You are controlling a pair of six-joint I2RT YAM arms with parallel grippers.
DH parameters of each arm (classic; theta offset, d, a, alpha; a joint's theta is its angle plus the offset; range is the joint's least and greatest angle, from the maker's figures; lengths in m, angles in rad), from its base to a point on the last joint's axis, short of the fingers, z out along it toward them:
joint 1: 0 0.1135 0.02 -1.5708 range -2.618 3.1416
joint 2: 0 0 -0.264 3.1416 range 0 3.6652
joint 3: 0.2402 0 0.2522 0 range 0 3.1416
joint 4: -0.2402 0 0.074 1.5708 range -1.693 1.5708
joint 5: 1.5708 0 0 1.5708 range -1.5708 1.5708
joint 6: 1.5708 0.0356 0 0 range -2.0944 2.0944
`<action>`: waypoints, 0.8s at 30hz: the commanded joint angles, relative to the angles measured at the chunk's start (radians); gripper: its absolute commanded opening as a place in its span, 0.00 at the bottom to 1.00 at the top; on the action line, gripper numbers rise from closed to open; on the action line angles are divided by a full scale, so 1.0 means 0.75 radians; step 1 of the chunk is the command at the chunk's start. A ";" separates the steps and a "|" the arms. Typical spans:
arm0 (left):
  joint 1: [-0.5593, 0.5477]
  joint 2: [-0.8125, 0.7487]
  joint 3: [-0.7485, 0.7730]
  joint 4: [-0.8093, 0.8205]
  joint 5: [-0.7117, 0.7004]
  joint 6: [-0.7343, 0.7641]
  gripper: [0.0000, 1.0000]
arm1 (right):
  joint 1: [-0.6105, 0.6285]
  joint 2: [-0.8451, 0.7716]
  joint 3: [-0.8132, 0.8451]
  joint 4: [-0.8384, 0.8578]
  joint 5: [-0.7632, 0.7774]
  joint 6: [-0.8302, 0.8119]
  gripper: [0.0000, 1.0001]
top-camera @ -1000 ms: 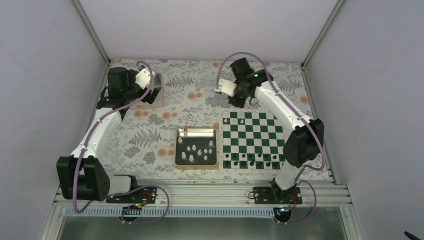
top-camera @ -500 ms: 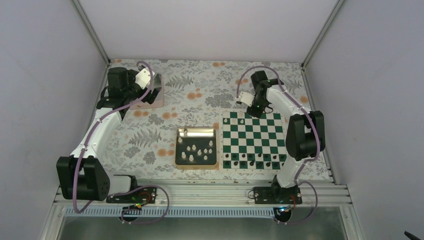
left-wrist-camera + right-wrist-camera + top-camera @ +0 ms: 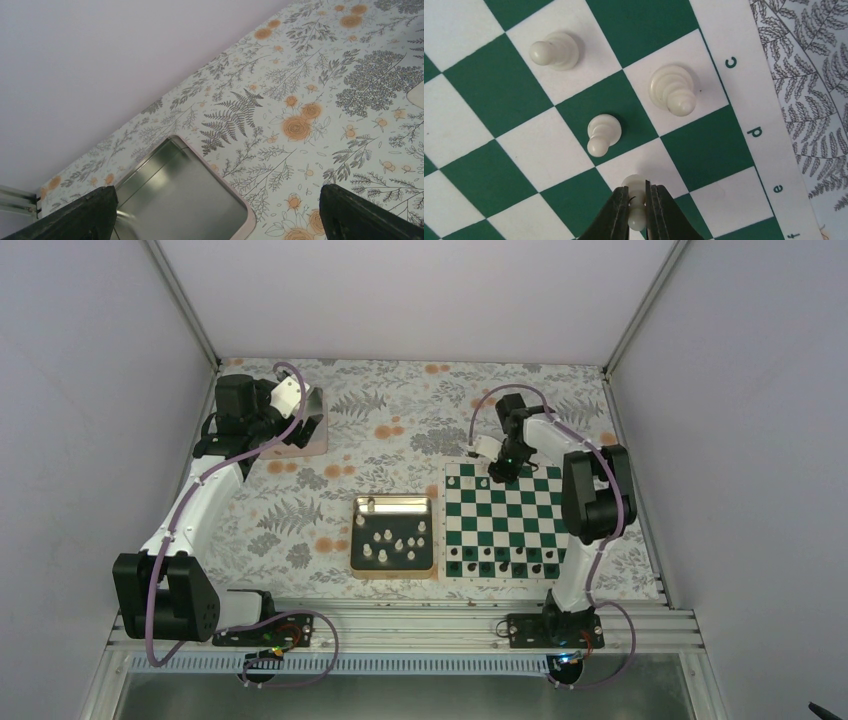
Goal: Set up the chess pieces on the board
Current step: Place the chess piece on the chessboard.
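Floral-printed cloth covers the table (image 3: 380, 455), and the board (image 3: 505, 502) lies toward its right near corner. At the board's far edge, the right gripper (image 3: 638, 202) has its fingers clamped on a white chess piece (image 3: 635, 181). It holds the piece upright over a white square in the second row in from that edge, level with the letter d. Whether the piece's foot touches the square cannot be told. Just beside it a pawn (image 3: 602, 132) stands on the neighbouring green square, a second pawn (image 3: 555, 51) stands one square further along, and a taller white piece (image 3: 672, 90) stands on the edge square at c. Black pieces (image 3: 500, 565) line the board's near edge. Just left of the board sits a gold-rimmed tray (image 3: 393, 500) holding loose white pieces (image 3: 390, 540). At the table's far left corner the left gripper (image 3: 216, 200) hangs with its fingers spread wide, grasping nothing, above a pink-rimmed metal tin (image 3: 165, 180).
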 commanded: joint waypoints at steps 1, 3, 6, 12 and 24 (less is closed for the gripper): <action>0.003 -0.010 0.007 0.002 0.013 0.013 1.00 | -0.013 0.035 0.014 0.038 -0.023 -0.014 0.10; 0.003 -0.010 0.007 0.002 0.013 0.014 1.00 | -0.011 0.035 0.015 0.044 -0.030 -0.012 0.10; 0.003 -0.009 0.007 0.000 0.015 0.015 1.00 | -0.012 0.046 0.016 0.034 -0.033 -0.012 0.10; 0.003 -0.008 0.007 -0.004 0.021 0.017 1.00 | -0.017 0.078 0.000 0.028 -0.021 -0.013 0.11; 0.003 -0.012 0.007 -0.006 0.022 0.016 1.00 | -0.029 0.013 0.027 0.031 0.036 0.013 0.30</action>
